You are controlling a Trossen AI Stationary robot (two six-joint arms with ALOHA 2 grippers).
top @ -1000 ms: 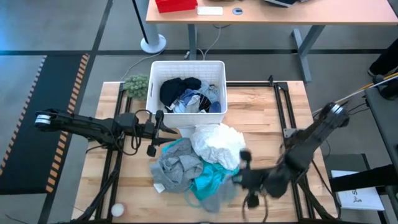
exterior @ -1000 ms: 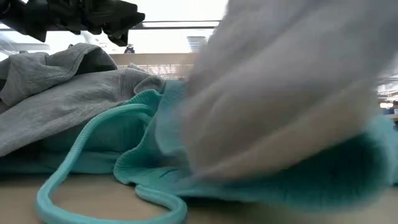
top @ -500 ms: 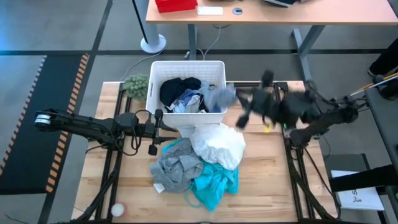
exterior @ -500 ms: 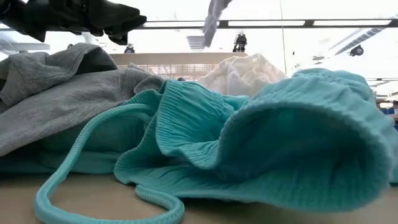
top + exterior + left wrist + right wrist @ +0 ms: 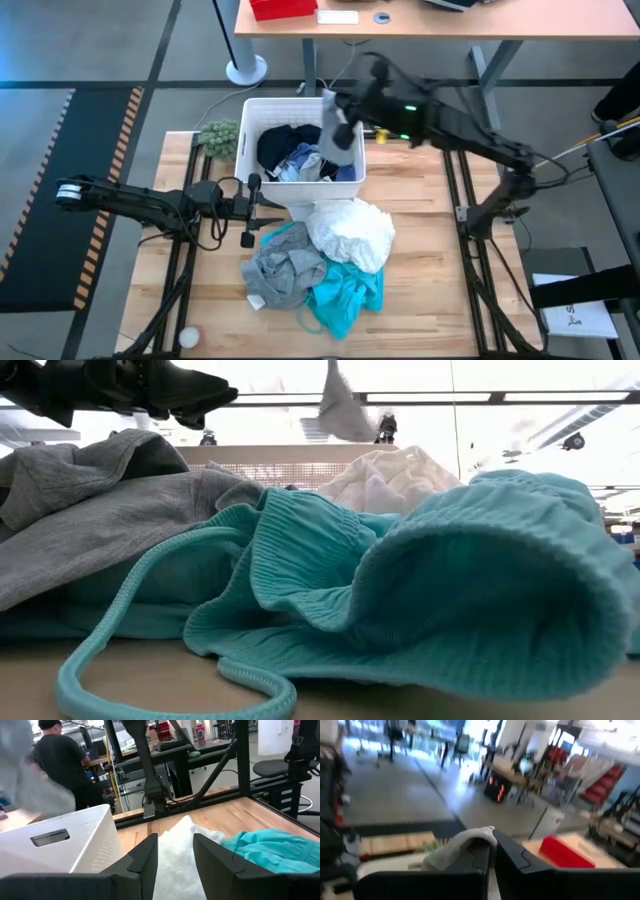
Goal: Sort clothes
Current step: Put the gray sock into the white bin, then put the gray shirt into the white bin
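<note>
clothes split two ways: a pile (image 5: pixel 320 262) on the table (image 5: pixel 420 200) in front of the bin (image 5: pixel 300 105), and some already in the bin, dark top (image 5: pixel 285 143) and blue pieces among them. looks like the bin is the drop point for sorted items, pile is the backlog.

pile, big to small: white garment (image 5: pixel 350 232) nearest the bin, grey piece (image 5: pixel 282 272) beside it, teal piece (image 5: pixel 345 290) at the near edge with its drawstring trailing out.

right arm is stretched across over the bin's rim. right gripper (image 5: pixel 340 120) is clamped on a small grey item (image 5: pixel 343 138) that hangs over the bin's right side; wrist view shows the fingers (image 5: pixel 480 857) pressed together with grey cloth (image 5: pixel 457 847) draped over them. my read: it's held above the bin for a drop, release not yet done.

left gripper (image 5: pixel 252 210) hovers well above the table just left of the pile, between bin and grey piece. fingers (image 5: pixel 147 855) spread apart, nothing between them, touching nothing. white garment and bin wall sit just ahead of it. reads as waiting.

green plant (image 5: pixel 220 135) sits at the bin's left corner, not part of the sort.
</note>
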